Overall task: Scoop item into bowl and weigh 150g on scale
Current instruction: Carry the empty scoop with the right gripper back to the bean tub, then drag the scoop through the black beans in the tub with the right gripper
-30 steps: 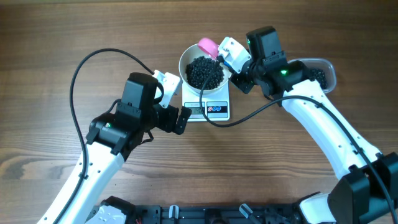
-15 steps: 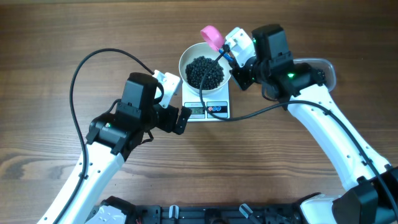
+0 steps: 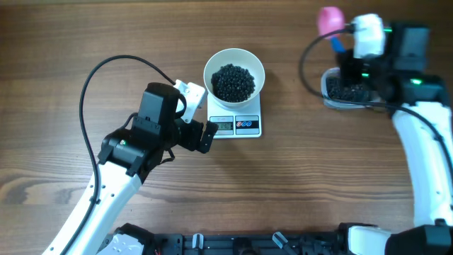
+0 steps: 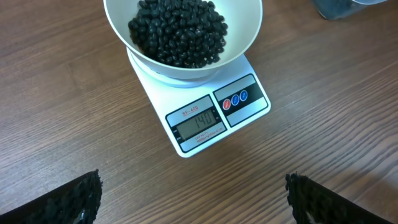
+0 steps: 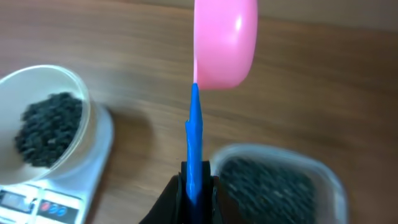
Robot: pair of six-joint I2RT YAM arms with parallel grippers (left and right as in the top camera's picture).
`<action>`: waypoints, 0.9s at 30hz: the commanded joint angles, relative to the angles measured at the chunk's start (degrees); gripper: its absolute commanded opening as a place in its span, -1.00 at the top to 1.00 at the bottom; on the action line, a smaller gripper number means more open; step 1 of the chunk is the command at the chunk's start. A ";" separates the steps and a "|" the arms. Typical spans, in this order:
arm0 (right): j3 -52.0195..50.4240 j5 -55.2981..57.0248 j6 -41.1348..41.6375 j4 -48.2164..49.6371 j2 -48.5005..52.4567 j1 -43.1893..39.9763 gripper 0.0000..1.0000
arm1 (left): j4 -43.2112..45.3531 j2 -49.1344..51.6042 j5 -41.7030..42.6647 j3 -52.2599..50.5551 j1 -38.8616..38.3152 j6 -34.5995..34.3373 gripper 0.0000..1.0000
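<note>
**A:** The right gripper is clamped on the blue handle of the pink scoop. It holds the scoop up over the clear plastic tub, well apart from the bowl. We take it that the scoop is there to fetch another helping.

**B:** And our left gripper?

**A:** Its jaws stand wide with nothing between them. It hovers near the front of the digital kitchen scale, probably so that its camera looks down on the display (which seems to read 140, a little short of the target).

**B:** Where are the black beans?

**A:** We see a good heap in the white bowl, which sits on the scale's platform. More of them lie in the tub. We see none in the scoop, though only its smooth outer side faces us.

**B:** So what do we need next?

**A:** We judge that a small top-up is wanted, because a full scoop could overshoot. Some beans may also roll off onto the wooden table on the way.
</note>
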 commanded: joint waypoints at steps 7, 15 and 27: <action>0.22 -2.67 -4.74 -2.64 -0.81 -5.14 0.91 | 0.00 0.17 0.92 -0.37 -0.31 0.07 -1.00; 0.22 -3.10 -4.90 -2.51 -0.83 -5.09 0.91 | 0.00 0.17 0.92 -0.37 -0.31 0.07 -1.00; 0.22 -5.03 -0.07 -1.38 1.86 -5.03 0.91 | 0.00 0.17 0.90 -0.37 -0.31 0.07 -1.00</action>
